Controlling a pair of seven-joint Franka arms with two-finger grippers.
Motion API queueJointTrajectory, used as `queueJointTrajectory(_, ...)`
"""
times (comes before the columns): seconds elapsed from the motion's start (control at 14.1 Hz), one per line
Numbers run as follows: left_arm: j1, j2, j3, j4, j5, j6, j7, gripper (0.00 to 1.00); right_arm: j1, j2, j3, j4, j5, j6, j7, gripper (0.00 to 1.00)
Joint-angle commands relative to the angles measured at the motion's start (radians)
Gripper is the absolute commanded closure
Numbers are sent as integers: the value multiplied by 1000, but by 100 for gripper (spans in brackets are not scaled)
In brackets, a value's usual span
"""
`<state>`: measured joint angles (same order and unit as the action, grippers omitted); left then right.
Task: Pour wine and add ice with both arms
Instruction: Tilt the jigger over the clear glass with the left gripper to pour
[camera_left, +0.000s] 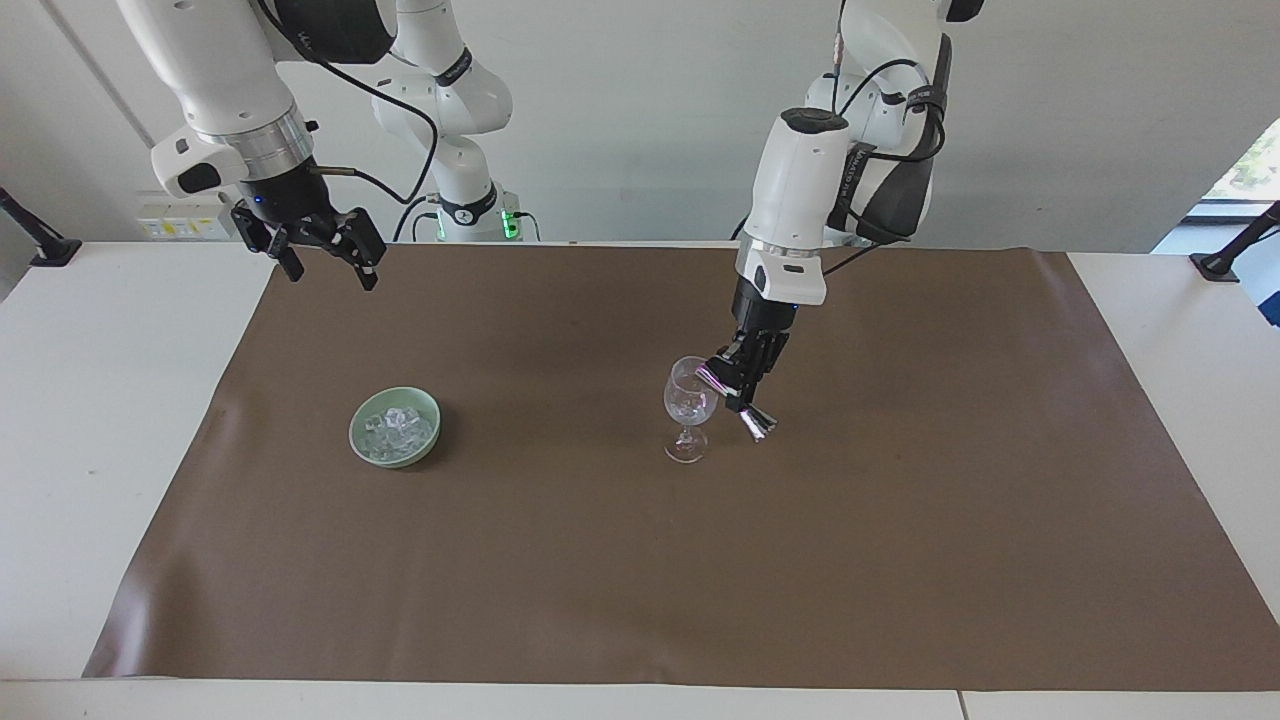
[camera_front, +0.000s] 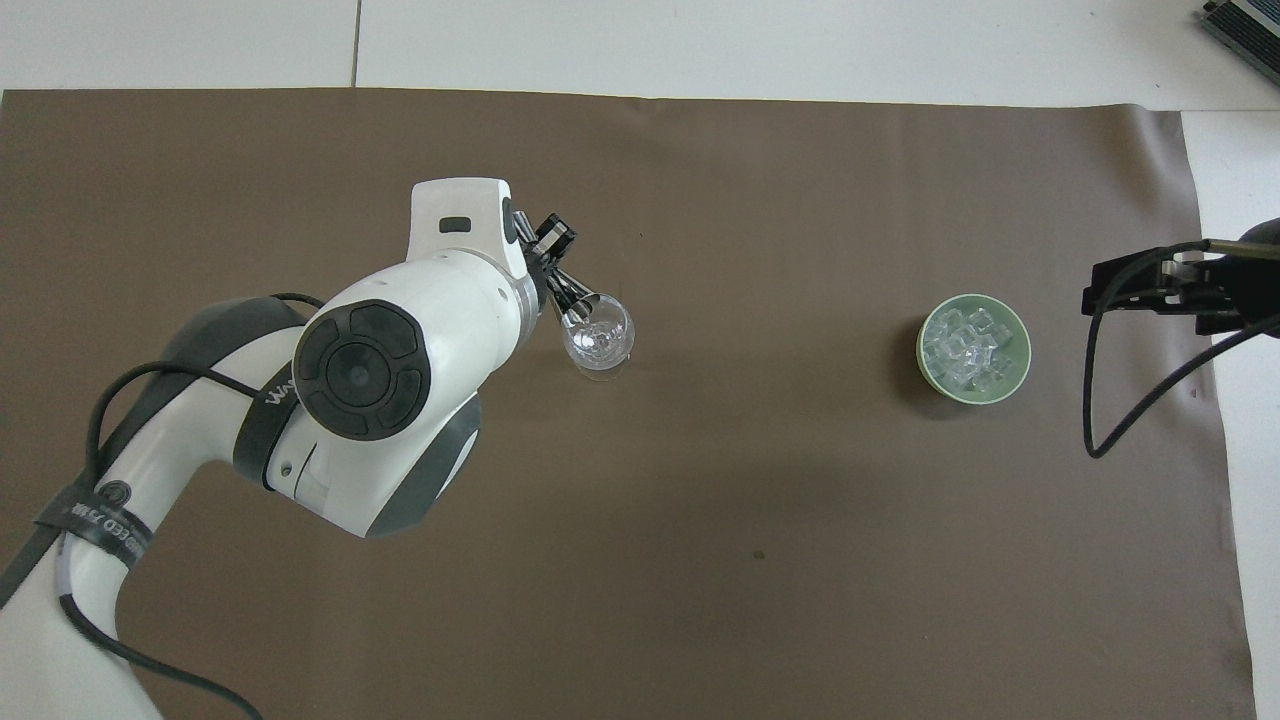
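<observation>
A clear stemmed glass (camera_left: 690, 405) (camera_front: 598, 340) stands upright near the middle of the brown mat. My left gripper (camera_left: 745, 385) (camera_front: 553, 283) is shut on a small metal jigger (camera_left: 752, 420) (camera_front: 577, 307), which is tilted with one end at the glass's rim. The ice (camera_left: 398, 428) (camera_front: 968, 350) lies in a pale green bowl (camera_left: 356, 432) (camera_front: 924, 345) toward the right arm's end. My right gripper (camera_left: 333, 275) (camera_front: 1110, 290) waits open and empty, raised over the mat's edge at that end. No wine is in view.
The brown mat (camera_left: 640, 580) (camera_front: 700, 560) covers most of the white table (camera_left: 100, 420). A black cable (camera_front: 1140, 400) hangs from the right wrist beside the bowl. Black clamp stands sit at both ends of the table.
</observation>
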<state>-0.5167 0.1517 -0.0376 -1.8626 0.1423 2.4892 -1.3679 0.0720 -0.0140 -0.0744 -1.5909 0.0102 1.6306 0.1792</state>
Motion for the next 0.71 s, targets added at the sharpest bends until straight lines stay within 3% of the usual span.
queueJointTrajectory(0.0,-32,-18,18,-12,74,30,-46,100,-11,-6,4,-4,17,3,-24,0)
queueJointTrajectory(0.64,-63,-26,16,-4,308,17,-111,100,-11,-6,4,-4,17,3,-24,0)
